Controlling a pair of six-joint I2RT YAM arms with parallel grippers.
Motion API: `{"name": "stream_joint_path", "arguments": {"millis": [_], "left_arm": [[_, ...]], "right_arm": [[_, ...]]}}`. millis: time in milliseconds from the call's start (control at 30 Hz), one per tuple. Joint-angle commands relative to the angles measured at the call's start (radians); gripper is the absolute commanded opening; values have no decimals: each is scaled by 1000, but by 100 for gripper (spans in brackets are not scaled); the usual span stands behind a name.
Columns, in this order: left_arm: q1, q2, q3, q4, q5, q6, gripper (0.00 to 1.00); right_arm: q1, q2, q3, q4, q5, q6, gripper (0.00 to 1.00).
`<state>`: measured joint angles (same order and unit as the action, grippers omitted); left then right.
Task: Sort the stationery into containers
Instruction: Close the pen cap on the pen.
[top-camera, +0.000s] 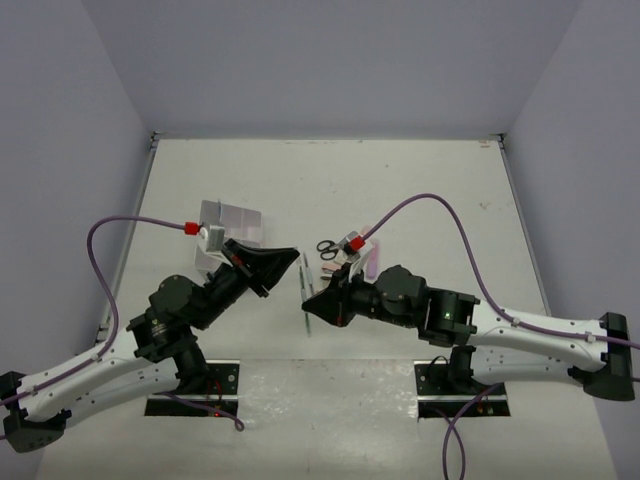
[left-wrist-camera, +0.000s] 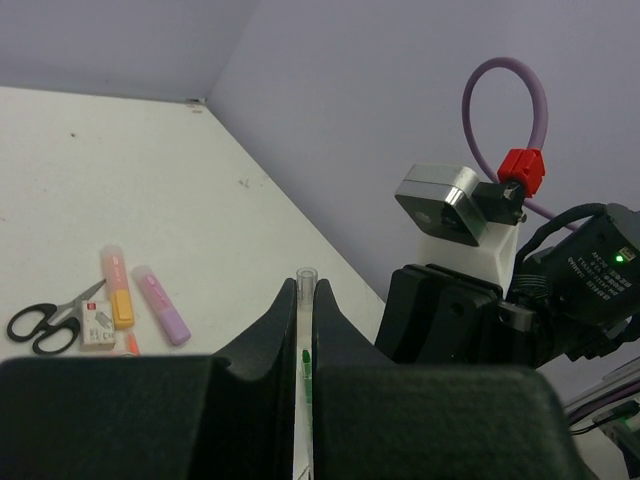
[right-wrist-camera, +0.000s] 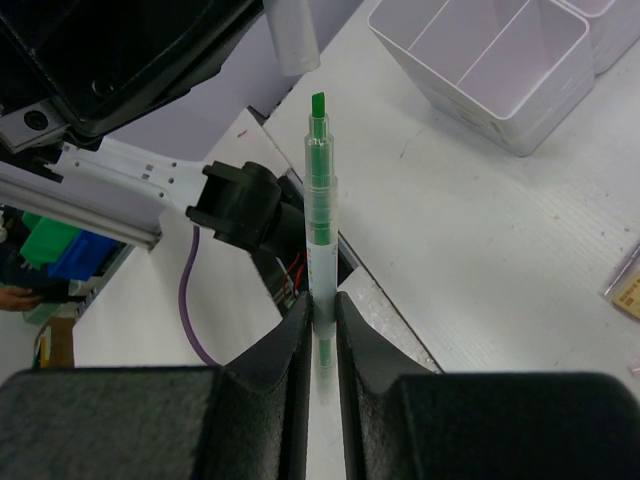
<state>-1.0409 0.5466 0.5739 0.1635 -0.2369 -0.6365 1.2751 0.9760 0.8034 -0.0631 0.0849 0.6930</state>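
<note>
My right gripper (right-wrist-camera: 321, 305) is shut on a clear-barrelled pen (right-wrist-camera: 318, 190) with a bare green tip, held upright above the table. My left gripper (left-wrist-camera: 305, 290) is shut on a clear cap (left-wrist-camera: 306, 272), whose open end sticks out past the fingertips. The cap (right-wrist-camera: 290, 40) hangs just above and left of the pen's tip, apart from it. From above, the two grippers (top-camera: 296, 256) (top-camera: 309, 298) meet nose to nose at mid-table. The clear divided container (top-camera: 228, 225) (right-wrist-camera: 500, 70) stands behind the left gripper.
Loose stationery lies behind the right arm: black-handled scissors (left-wrist-camera: 40, 325) (top-camera: 327, 248), an orange marker (left-wrist-camera: 118, 290), a lilac-pink marker (left-wrist-camera: 160, 305) (top-camera: 371, 262) and a small eraser (left-wrist-camera: 98, 328). Purple cables (top-camera: 440, 215) loop over both arms. Grey walls enclose the table.
</note>
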Motion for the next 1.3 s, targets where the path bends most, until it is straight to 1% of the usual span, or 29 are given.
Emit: {"name": "stream_joint_path", "arguments": {"millis": [0,800,933,1267], "left_arm": [[7,12,-14,48,18,-8,0],[7,19,-49,71,65,-49,0],[7,23,-51,73,90,-57,0],[5,78,11,-25,107,-82,0]], "right_arm": [[0,-30,45,0,12,-17,0],[1,-46,72,-38,47,-23,0],[0,-48,74,-49,69,-26,0],[0,-48,121,-75,127,-107,0]]}}
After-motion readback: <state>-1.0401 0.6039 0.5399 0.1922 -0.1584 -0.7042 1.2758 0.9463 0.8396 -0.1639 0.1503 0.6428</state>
